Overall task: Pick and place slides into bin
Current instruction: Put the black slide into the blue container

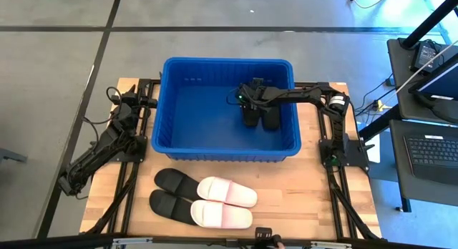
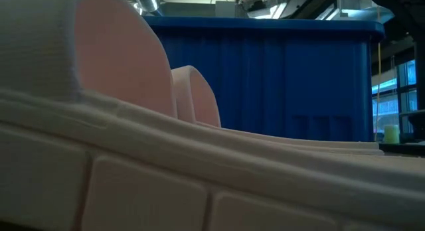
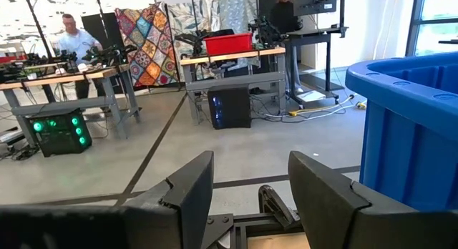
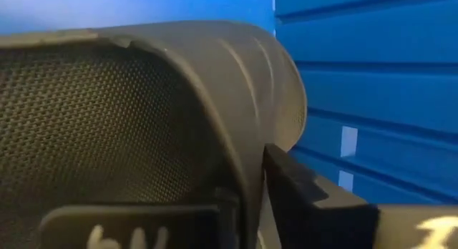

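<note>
The right gripper reaches over the bin and hangs inside it, and two black slides lie directly under its fingers on the bin floor, near the right wall. In the right wrist view the strap of one black slide fills the space just in front of the fingers, with a dark finger against its edge; I judge the fingers are closed on this slide, so the coming move turns on opening them to let it go. Its long axis seems to run from the far wall to the near wall of the bin. The slide is matte black, with a fine mesh texture on the wide strap. The left gripper waits outside the bin's left side, its fingers wide apart and holding nothing. Two white slides and two more black slides lie on the table, well apart from both grippers.
</note>
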`<state>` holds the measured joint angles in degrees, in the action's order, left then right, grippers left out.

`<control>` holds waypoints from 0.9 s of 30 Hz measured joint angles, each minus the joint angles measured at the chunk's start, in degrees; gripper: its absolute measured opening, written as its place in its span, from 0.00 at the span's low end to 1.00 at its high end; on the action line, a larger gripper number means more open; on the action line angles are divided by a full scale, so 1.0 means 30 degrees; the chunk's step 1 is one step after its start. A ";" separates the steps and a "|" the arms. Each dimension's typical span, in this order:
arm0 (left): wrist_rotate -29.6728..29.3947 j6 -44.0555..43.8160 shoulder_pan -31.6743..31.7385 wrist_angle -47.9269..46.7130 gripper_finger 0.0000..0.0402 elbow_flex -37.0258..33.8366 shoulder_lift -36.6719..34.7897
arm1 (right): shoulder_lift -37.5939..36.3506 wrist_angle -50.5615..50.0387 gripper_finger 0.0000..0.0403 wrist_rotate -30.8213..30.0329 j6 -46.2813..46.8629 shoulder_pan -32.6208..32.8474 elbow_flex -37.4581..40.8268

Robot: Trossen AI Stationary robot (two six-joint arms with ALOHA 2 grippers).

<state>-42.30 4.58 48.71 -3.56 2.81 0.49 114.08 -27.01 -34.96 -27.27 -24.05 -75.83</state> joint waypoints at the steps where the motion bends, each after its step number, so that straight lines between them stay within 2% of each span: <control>1: 0.0000 0.0000 0.0000 0.0001 0.44 0.0000 0.0000 | 0.0000 -0.0045 0.16 0.0026 0.0000 0.0000 0.0000; 12: 0.0000 -0.0007 0.0000 0.0001 0.44 0.0000 0.0000 | 0.0000 -0.0633 0.35 0.0095 -0.0101 0.0000 0.0007; 22: 0.0000 -0.0007 0.0000 0.0001 0.44 0.0000 0.0000 | 0.0000 -0.0768 0.61 0.0192 -0.0052 0.0007 0.0007; 27: 0.0000 -0.0015 0.0000 -0.0001 0.44 0.0000 -0.0003 | -0.0177 -0.0756 0.69 0.0233 0.0525 0.0015 0.0007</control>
<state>-42.30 4.54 48.71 -3.56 2.81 0.48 113.55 -29.27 -34.26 -25.69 -24.01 -75.81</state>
